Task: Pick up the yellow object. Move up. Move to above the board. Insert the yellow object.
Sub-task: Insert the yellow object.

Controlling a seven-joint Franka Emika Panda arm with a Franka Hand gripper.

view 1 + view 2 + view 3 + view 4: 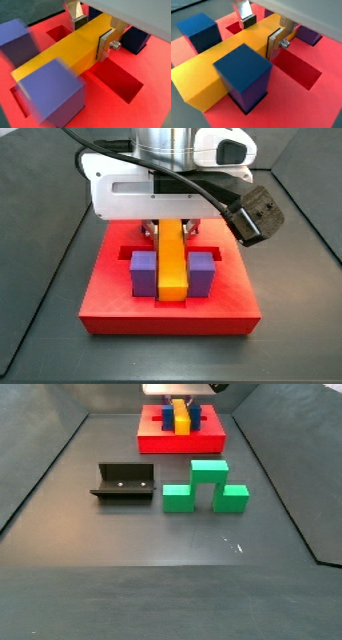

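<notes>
On the dark bench, the board carries two blue blocks. The gripper pinches the yellow object over the board, lying between those blocks. The green piece and the fixture stand close together.

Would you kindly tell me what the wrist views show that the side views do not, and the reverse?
Only a wrist view shows the flat silver finger plate pressed against the long yellow-orange rectangular bar.

Only a side view shows the green bridge-shaped piece, the dark L-shaped fixture and the grey floor around them.

Both kinds show the gripper over the large flat red square board, shut on the bar, with blue-purple blocks on either side.
</notes>
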